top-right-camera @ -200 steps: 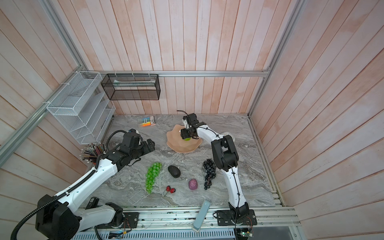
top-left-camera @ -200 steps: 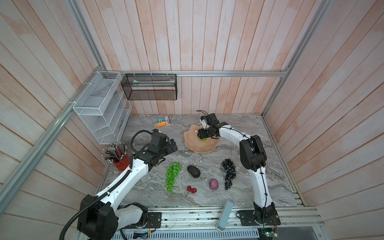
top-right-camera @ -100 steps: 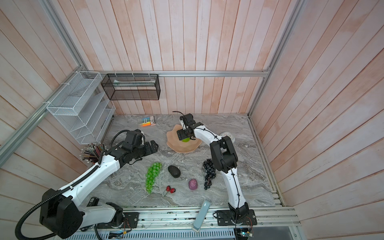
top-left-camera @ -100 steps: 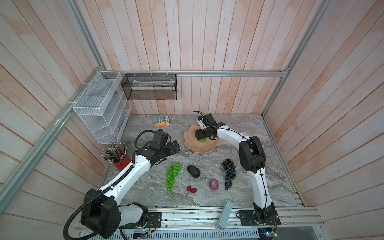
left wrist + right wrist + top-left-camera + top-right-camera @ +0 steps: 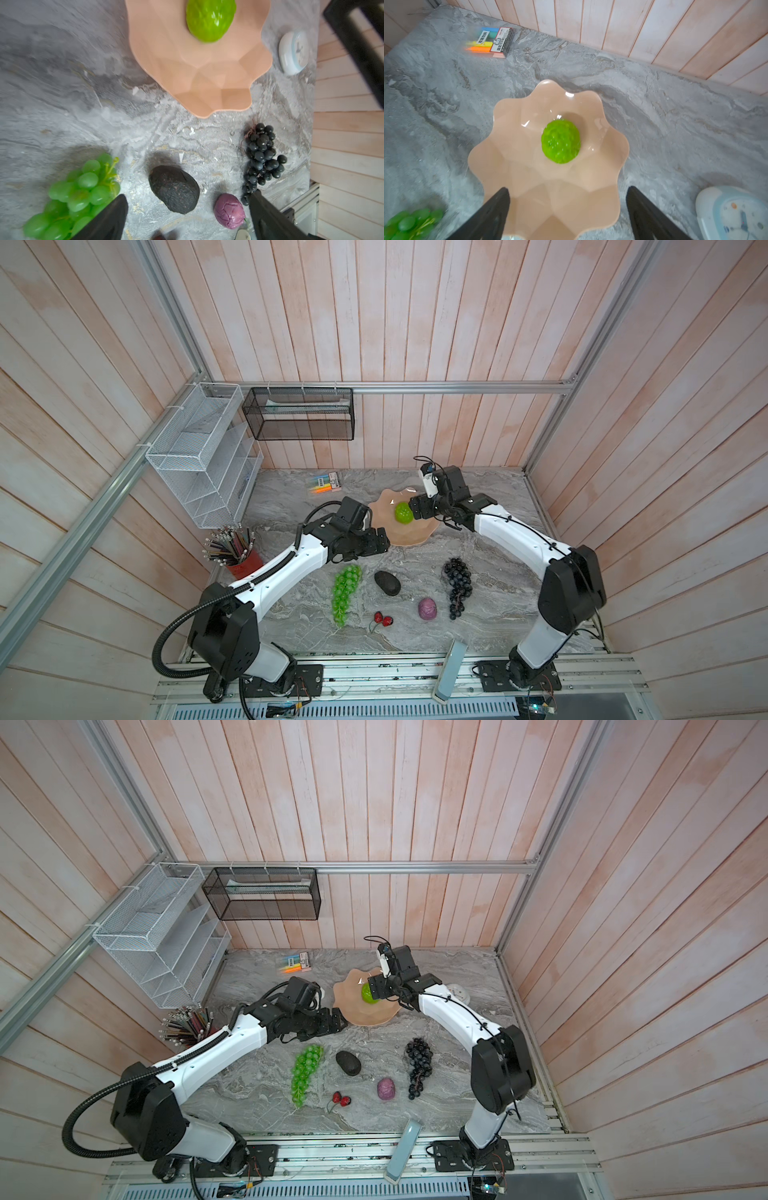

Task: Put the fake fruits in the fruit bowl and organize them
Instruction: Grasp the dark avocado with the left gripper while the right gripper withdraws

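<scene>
Bumpy green ball [image 5: 560, 141] rests in the fruit bowl [image 5: 529, 197], just beyond the spread right pincer [image 5: 568, 189].

The peach-pink faceted plastic bowl with a scalloped rim [image 5: 207, 83] rests on the grey marbled tabletop [image 5: 62, 83]. It contains the bright green bumpy ball [image 5: 209, 18], which is partly cut off by the frame edge. A small round white clock [image 5: 293, 54] lies just beside the bowl. Clear of the bowl, the tabletop carries the dark purple grape bunch [image 5: 261, 158], the black oval fruit [image 5: 174, 191], the small purple ball [image 5: 228, 211] and the translucent green grape bunch [image 5: 81, 195]. The left gripper [image 5: 189, 196] is above them with its jaws wide apart. The black oval fruit and the small purple ball show between its black fingers [image 5: 108, 220].
</scene>
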Motion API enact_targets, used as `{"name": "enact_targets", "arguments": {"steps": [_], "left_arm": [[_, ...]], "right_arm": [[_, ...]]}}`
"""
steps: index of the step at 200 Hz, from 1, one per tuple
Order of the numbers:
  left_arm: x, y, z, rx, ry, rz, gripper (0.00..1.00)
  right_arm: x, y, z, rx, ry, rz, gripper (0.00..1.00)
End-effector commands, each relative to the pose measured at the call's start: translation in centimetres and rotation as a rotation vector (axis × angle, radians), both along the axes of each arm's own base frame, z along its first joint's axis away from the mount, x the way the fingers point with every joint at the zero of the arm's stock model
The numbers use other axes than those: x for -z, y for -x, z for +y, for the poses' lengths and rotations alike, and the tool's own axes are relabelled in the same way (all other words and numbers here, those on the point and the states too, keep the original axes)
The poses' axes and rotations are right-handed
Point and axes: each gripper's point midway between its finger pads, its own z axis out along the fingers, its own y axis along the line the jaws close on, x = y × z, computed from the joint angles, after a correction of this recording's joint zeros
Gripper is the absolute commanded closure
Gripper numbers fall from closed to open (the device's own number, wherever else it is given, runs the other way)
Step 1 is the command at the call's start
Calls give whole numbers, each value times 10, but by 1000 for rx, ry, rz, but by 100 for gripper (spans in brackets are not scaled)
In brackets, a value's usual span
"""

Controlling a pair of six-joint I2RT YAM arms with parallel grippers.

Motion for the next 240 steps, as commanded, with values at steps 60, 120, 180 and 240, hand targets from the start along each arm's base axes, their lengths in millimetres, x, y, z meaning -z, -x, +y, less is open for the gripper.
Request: {"name": "enact_targets", "arguments": {"steps": [60, 120, 180, 240], "left_arm": [[55, 41, -23, -5, -106, 164, 3], [75, 39, -28, -22, -115, 201, 7], [101, 44, -32, -20, -113, 265, 11], [117, 47, -38, 19, -119, 298, 25]], "right_arm": [[12, 30, -37, 85, -105, 4, 12], [21, 29, -52, 109, -156, 17, 13], [40, 33, -50, 84, -145, 77, 14], [48, 40, -57, 93, -119, 103, 16]]}}
